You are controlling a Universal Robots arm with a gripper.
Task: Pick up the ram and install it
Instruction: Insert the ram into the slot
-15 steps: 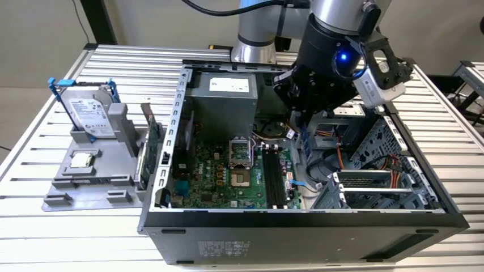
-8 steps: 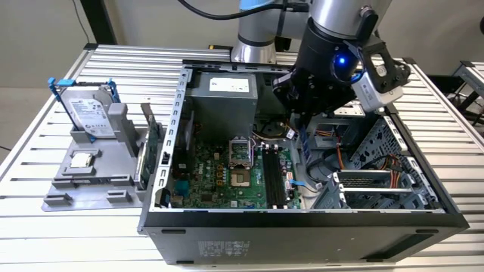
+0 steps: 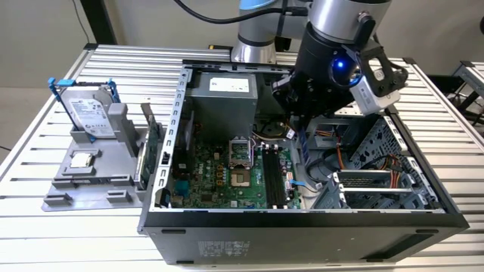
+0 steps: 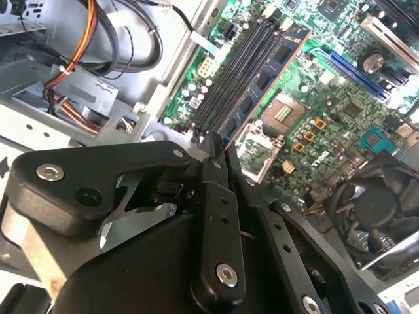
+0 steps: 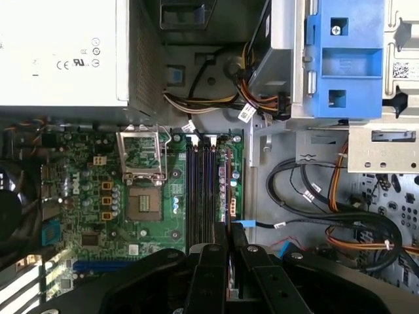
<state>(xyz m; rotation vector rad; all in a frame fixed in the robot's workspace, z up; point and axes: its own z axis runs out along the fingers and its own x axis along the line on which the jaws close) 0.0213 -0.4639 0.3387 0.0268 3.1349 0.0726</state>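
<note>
install step: gripper (image 4: 216, 149) clamped on ram (image 4: 265, 82), held over motherboard slots (image 4: 237, 65); seating likely needs edge square to slot.

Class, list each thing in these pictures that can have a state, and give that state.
ram, held over the slots, gold edge bare, not seated
gripper, jaws shut on the ram
case, open, side off
CPU socket, lid up
hard drive, standing on edge, outside the case
</note>
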